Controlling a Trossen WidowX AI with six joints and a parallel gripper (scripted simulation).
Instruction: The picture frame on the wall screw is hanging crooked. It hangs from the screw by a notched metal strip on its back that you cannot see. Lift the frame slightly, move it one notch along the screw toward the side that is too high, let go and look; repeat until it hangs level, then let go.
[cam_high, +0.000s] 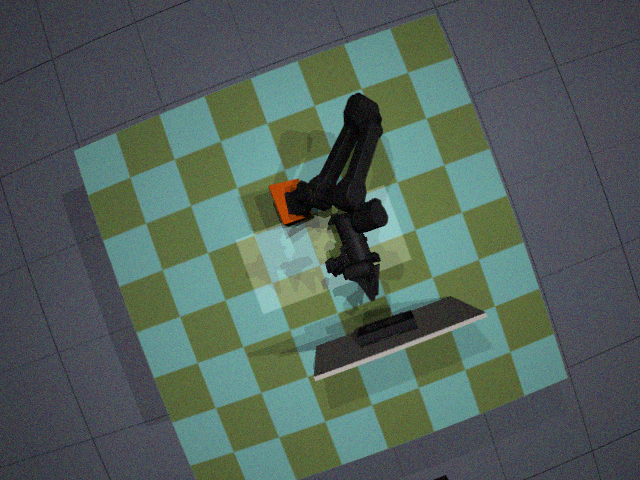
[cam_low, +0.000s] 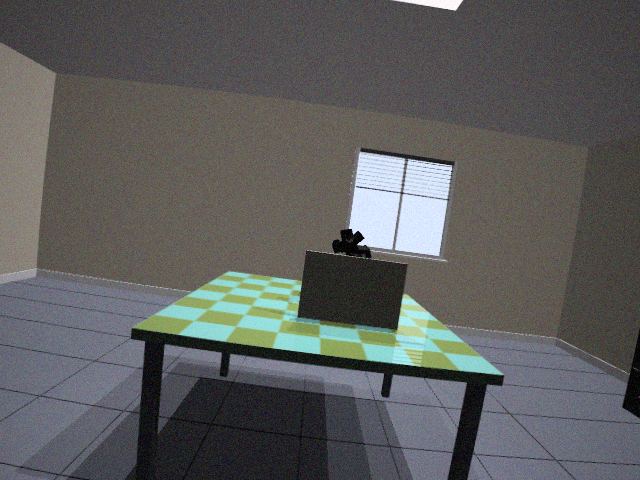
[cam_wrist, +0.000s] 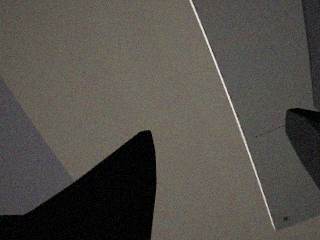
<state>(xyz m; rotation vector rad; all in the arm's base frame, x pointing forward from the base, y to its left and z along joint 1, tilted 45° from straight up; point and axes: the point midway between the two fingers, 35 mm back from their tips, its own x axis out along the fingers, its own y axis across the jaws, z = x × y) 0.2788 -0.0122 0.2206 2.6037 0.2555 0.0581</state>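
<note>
The picture frame (cam_high: 387, 329) is a dark, narrow shape from above, against the near face of the upright grey-brown wall panel (cam_high: 450, 311) (cam_low: 351, 291). Its tilt cannot be told from this steep view. The screw and the notched strip are hidden. My gripper (cam_high: 373, 298) (cam_wrist: 218, 122) is open and empty, drawn back from the frame with a gap between its tips and the frame. In the wrist view the two dark fingers stand well apart, and no frame shows between them. In the exterior view the panel hides the frame but not the gripper.
The panel stands on the green and turquoise checkered table (cam_high: 201, 289) (cam_low: 248, 338). An orange plate (cam_high: 279, 198) lies under the arm's base. The black arm (cam_high: 361, 118) (cam_low: 350, 242) bends above the table, and part of it shows over the panel's top edge.
</note>
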